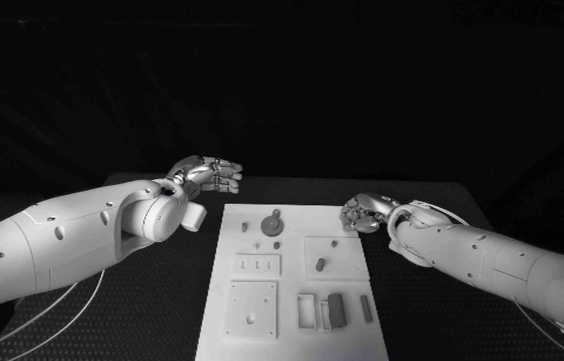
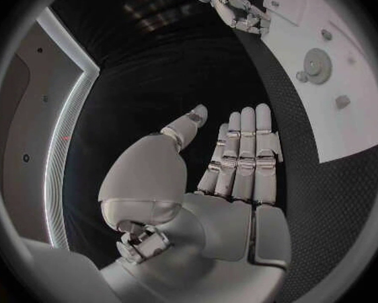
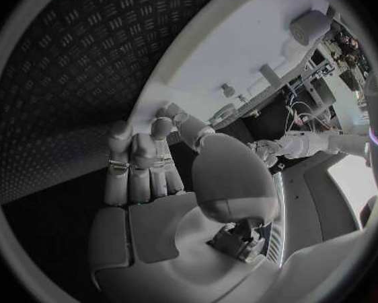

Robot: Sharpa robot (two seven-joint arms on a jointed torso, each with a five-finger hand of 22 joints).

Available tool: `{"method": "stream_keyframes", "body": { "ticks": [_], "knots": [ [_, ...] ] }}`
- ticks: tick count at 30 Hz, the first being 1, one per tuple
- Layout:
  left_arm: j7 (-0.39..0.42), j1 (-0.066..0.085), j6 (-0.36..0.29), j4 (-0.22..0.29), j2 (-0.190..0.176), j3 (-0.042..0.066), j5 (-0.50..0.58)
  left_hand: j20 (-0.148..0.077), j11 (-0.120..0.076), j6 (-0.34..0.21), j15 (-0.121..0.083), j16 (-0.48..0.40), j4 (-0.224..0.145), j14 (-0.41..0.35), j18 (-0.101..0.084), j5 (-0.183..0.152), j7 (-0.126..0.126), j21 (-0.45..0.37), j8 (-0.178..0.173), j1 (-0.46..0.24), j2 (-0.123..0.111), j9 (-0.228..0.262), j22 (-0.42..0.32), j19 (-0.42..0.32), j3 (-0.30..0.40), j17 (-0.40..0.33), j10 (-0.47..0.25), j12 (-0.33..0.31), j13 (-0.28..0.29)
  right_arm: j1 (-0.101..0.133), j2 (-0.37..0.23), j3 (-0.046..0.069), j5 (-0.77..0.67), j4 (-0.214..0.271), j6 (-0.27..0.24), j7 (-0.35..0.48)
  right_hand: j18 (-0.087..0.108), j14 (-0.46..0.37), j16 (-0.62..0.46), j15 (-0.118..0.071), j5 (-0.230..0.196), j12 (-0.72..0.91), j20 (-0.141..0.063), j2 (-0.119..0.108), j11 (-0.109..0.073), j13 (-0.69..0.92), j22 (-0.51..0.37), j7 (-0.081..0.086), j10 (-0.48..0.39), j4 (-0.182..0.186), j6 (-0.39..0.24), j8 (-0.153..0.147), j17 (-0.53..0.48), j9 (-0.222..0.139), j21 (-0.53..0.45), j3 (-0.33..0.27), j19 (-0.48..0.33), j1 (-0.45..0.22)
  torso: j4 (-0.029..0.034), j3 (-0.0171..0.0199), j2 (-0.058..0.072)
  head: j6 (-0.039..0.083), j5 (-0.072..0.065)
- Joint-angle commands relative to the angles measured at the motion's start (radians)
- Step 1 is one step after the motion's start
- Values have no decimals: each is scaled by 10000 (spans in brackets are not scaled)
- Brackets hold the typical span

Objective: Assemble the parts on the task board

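White plastic, the task board (image 1: pixel 294 328) lay between both hands; the right hand (image 1: pixel 367 213), curled and empty, touched its edge, while the left hand (image 1: pixel 209 173) hung open nearby. The parts (image 1: pixel 273 226) looked light, rigid, slippery: pinch their sides.

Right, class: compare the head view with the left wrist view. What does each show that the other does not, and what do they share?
Head view: the near half of the task board, with its square plates and the dark bar. Left wrist view: the left hand's palm side, fingers straight, holding nothing. Shared: the round disc part at the board's far end, and the right hand, curled at the board's edge.
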Motion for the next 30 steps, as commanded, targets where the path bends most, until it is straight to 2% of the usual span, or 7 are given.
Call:
{"method": "stream_keyframes", "body": {
  "ticks": [1, 11, 15, 19, 23, 30],
  "knots": [
    [82, 9, 198, 8, 13, 6, -47, 51, -4, -90, 18, -58, -3, 79, 200, 62, 8, -45, 3, -96, -22, -12, 14, 12, 44, 16, -49, -66, 18, -15, -3, -4, -104, 26, -139, 52, 640, -8, 40, -92, 48, 33, 19, -26, -44, -21, 141, 141, 56, 51, 372, 102, -2, 33, 26, 277, -32, 15, -1, 5, -5, -6, -8],
    [-43, 10, 291, 9, 8, 6, -330, 32, -103, 185, 0, -89, 89, 174, 211, 63, 41, -47, 152, -179, 52, 36, 73, 71, 52, 107, 161, 39, 121, -7, -160, 1, -199, 296, -393, -15, 640, 14, 46, -138, 52, 31, 11, -120, -90, -38, 140, 84, 93, 6, 582, 160, -17, 24, 64, 607, 22, -129, -13, 4, -14, -19, -11],
    [-165, 11, 394, 14, 6, 7, -643, -3, -204, 466, -40, -79, 217, 301, 234, 62, -78, -23, 275, -301, 96, 67, 136, 145, 45, 190, 356, 121, 193, 122, -237, 9, -339, 518, -436, -163, 640, 20, 47, -148, 52, 29, 4, -145, -101, -43, 140, 74, 103, -4, 620, 171, -20, 24, 71, 653, 32, -148, -12, -4, -20, 2, -18],
    [-289, 12, 455, 17, 12, 8, -925, -111, -349, 914, -165, 15, 417, 598, 281, 60, -261, 98, 383, -486, 136, 74, 280, 365, 24, 353, 665, 210, 284, 352, -336, 28, -535, 912, -456, -404, 640, 27, 47, -158, 52, 28, -4, -172, -111, -48, 139, 63, 114, -13, 651, 180, -24, 23, 78, 687, 43, -160, -13, -1, -19, 40, -37],
    [-619, 13, 611, 34, 34, 9, -1231, -171, -415, 1131, -227, 40, 502, 726, 281, 51, -343, 161, 373, -581, 106, 43, 382, 464, 1, 464, 835, 192, 336, 568, -441, 60, -668, 1431, -441, -743, 640, 32, 47, -165, 52, 27, -9, -191, -116, -51, 138, 57, 121, -17, 667, 185, -27, 23, 82, 705, 52, -166, -16, 0, -26, 85, -39],
    [-1705, 14, 529, 167, 231, 8, -2101, -240, -476, 1363, -286, 50, 721, 840, 276, 10, -416, 221, 306, -911, -168, -19, 540, 547, -157, 663, 1031, 124, 406, 898, -553, 179, -1193, 2722, -383, -1799, 640, 39, 44, -174, 52, 21, -18, -227, -123, -58, 132, 51, 128, -21, 679, 185, -32, 19, 84, 728, 66, -177, -19, -1, -47, 209, -39]
  ]
}}
